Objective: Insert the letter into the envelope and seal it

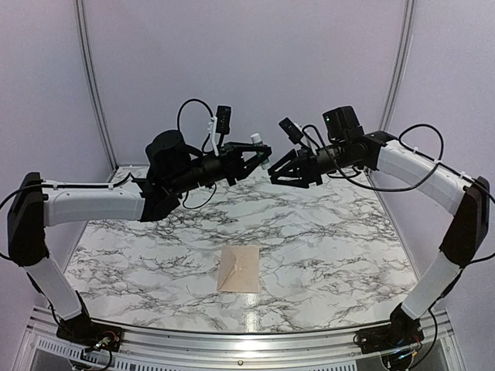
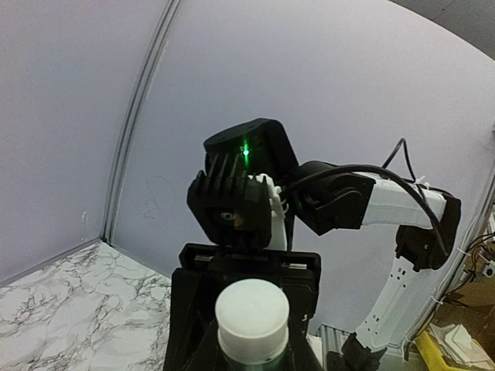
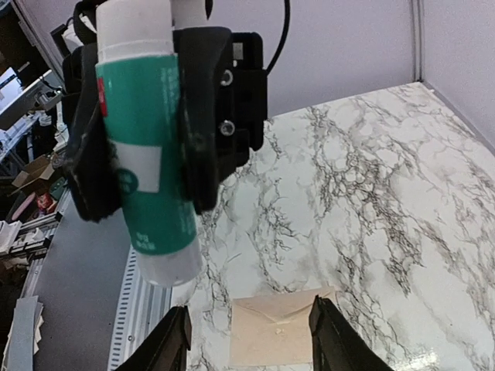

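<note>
Envelope (image 1: 238,269) is lying flat near the front edge of the marble table (image 1: 332,232), flap down and contents hidden, while above and beyond it the left gripper (image 1: 255,154) is clenching a green glue stick (image 3: 147,154), its cap facing up, and the right gripper's fingers (image 3: 174,344) are hanging spread, grasping nothing.

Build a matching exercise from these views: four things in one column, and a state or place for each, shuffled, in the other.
1. glue stick
2. envelope
3. right claw
4. left claw

A. open, holding nothing
B. lying flat on the marble table
C. shut on the glue stick
D. green and white, up in the air

Pairs: 1-D, 2-B, 3-A, 4-C
</note>
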Controlling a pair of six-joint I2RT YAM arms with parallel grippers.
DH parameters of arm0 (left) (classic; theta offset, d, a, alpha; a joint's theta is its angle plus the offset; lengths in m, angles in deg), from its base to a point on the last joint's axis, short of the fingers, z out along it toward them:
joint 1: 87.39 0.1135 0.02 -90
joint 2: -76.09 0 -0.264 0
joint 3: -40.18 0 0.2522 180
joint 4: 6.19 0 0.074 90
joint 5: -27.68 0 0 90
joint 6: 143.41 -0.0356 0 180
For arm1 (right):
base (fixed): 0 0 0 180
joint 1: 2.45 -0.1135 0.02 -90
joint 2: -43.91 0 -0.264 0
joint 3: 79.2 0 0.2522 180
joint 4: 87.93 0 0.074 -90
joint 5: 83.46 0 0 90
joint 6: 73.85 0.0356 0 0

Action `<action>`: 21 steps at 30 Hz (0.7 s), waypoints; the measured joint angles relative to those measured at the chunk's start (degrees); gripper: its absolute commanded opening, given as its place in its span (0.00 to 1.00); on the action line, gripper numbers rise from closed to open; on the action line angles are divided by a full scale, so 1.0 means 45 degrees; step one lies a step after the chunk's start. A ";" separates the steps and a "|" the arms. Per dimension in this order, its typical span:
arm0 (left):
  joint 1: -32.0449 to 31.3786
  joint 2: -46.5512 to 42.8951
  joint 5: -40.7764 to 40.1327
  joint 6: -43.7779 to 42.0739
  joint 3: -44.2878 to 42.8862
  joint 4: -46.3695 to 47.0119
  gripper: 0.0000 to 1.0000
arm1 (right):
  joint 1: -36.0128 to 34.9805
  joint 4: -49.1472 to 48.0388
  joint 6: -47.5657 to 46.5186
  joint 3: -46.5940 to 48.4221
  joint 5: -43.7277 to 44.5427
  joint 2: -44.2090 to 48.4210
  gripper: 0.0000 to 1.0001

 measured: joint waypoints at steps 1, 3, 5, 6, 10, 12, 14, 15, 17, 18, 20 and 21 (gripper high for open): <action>-0.0019 0.0015 0.0301 0.0068 -0.0078 0.0005 0.00 | -0.0044 -0.0029 0.0034 0.0029 -0.0306 -0.0078 0.49; -0.0019 0.0078 0.0729 0.0180 -0.0262 0.0015 0.00 | -0.0160 -0.0126 0.0092 0.0039 -0.0797 -0.0102 0.48; -0.0019 0.0165 0.1030 0.0272 -0.0437 0.0019 0.00 | -0.0345 -0.0233 0.0136 0.0131 -0.1122 -0.0102 0.47; -0.0019 0.0199 0.1132 0.0301 -0.0476 0.0019 0.00 | -0.0461 -0.0282 0.0165 0.0204 -0.1263 -0.0102 0.46; -0.0019 0.0277 0.1365 0.0389 -0.0486 0.0015 0.00 | -0.0753 -0.0491 0.0311 0.0287 -0.1642 -0.0097 0.43; -0.0019 0.0330 0.1413 0.0432 -0.0486 0.0015 0.00 | -0.0816 -0.0525 0.0345 0.0287 -0.1773 -0.0097 0.37; -0.0019 0.0374 0.1457 0.0447 -0.0486 0.0010 0.00 | -0.0840 -0.0573 0.0408 0.0287 -0.1860 -0.0097 0.32; -0.0019 0.0384 0.1467 0.0457 -0.0486 0.0010 0.00 | -0.0840 -0.0583 0.0442 0.0287 -0.1889 -0.0097 0.29; -0.0019 0.0398 0.1506 0.0500 -0.0486 0.0024 0.00 | -0.0840 -0.0622 0.0568 0.0287 -0.1899 -0.0097 0.26; -0.0019 0.0398 0.1530 0.0500 -0.0491 0.0029 0.00 | -0.0845 -0.0656 0.0665 0.0287 -0.1904 -0.0097 0.26; -0.0019 0.0398 0.1569 0.0510 -0.0491 0.0058 0.00 | -0.0845 -0.0709 0.0806 0.0287 -0.1899 -0.0097 0.27; -0.0019 0.0398 0.1574 0.0510 -0.0491 0.0058 0.00 | -0.0845 -0.0767 0.0879 0.0287 -0.1899 -0.0097 0.28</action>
